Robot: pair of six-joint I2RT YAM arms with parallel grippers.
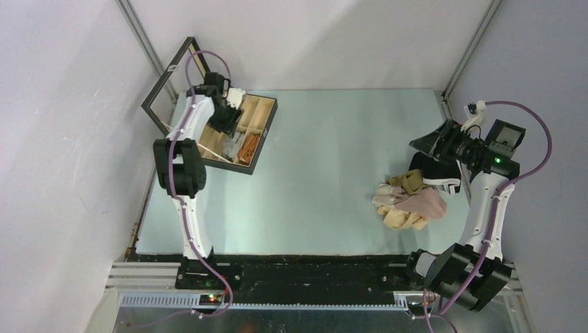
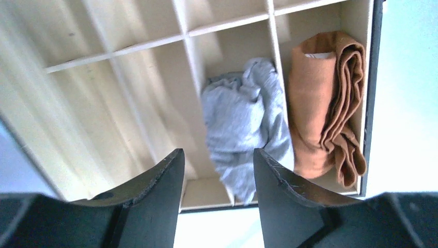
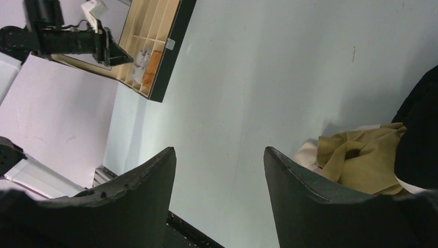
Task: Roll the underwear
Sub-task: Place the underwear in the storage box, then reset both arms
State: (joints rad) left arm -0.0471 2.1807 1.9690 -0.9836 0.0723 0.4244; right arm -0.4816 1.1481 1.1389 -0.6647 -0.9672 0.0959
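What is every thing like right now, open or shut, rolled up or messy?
Lid: open, standing up behind the box.
Grey underwear: loosely bunched in a box compartment.
Brown underwear: rolled, in the next compartment.
Pile: heaped on the table, not rolled.
Black underwear: unrolled, at the pile's far edge.
Left hand: open, empty, over the box.
Right hand: open, empty, above the table.

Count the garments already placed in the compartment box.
2. The grey garment fills one compartment; the rust-brown garment sits in the next one, at the edge of the box. Some compartments are out of view, so more may be hidden.
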